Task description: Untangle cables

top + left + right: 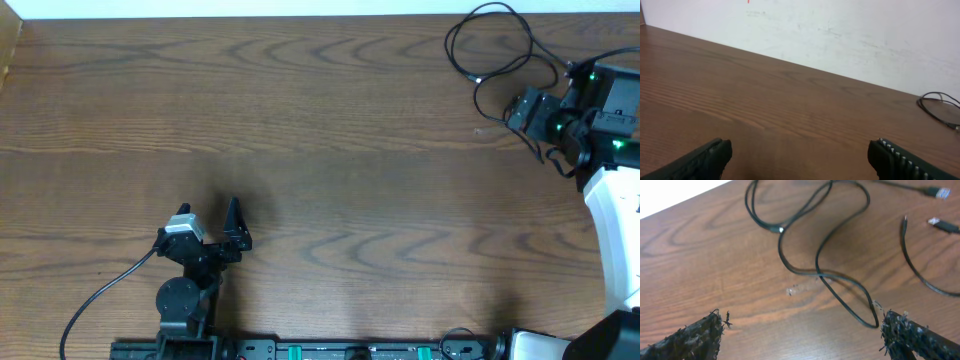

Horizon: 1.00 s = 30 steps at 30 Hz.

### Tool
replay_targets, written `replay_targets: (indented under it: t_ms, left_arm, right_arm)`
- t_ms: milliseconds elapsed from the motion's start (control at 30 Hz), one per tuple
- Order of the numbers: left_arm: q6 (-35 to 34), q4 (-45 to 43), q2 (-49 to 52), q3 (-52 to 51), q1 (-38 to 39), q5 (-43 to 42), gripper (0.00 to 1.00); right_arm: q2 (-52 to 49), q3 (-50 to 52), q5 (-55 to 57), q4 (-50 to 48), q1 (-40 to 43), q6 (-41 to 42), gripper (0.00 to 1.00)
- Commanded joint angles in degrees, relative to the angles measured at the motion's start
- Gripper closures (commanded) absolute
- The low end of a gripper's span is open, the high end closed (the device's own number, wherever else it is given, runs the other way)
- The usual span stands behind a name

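Note:
Thin black cables [492, 48] lie in loose overlapping loops at the table's far right corner. The right wrist view shows one black cable [816, 245] curling across the wood, its lowest bend close to my right finger [910, 335]. A second black arc [912, 265] and two small plug ends [939, 192] lie further right. My right gripper [802, 336] is open just in front of the loops [515, 108], with nothing between its fingers. My left gripper [238, 228] rests open near the front left, far from the cables [940, 107]; its fingers [715, 157] hold nothing.
The white wall edge [300, 8] runs along the table's far side, right behind the cables. A small whitish mark [800, 287] sits on the wood near the cable bend. The left arm's own thick black wire [100, 295] trails off at the front left.

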State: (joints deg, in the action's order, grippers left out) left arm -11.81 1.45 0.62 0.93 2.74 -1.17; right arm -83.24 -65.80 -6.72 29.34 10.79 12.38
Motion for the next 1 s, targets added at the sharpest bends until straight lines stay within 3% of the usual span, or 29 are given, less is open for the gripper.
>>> replay_targets:
  t_ms: [0,133,233,300,467,600,800,967]
  left_arm:
    - [0.1,2.7,-0.3,-0.7,0.2,1.0,0.08]
    - [0.1,2.7,-0.3,-0.7,0.2,1.0,0.08]
    - [0.1,2.7,-0.3,-0.7,0.2,1.0,0.08]
    - [0.1,2.7,-0.3,-0.7,0.2,1.0,0.08]
    - [0.1,2.7,-0.3,-0.7,0.2,1.0,0.08]
    - [0.1,2.7,-0.3,-0.7,0.2,1.0,0.08]
    - [0.1,2.7,-0.3,-0.7,0.2,1.0,0.08]
    - [0.1,2.7,-0.3,-0.7,0.2,1.0,0.08]
  right_arm:
    - [-0.2,2.9,1.4,-0.4,0.0,-0.5,0.01]
    - [1.1,9.4,1.2,-3.4,0.0,-0.2,0.01]
    - [3.2,18.0,1.2,-12.1,0.0,0.0,0.01]
    - [5.2,25.2,1.2,-22.2,0.0,2.1,0.01]
    - [10.6,45.8,1.2,-58.3,0.0,9.4,0.01]
    - [14.4,57.9,1.2,-80.8,0.0,9.8,0.01]
    - [22.0,65.6,1.2,-86.1,0.0,8.3,0.01]
    - [28.3,65.5,0.5,-79.3,0.0,8.4,0.01]
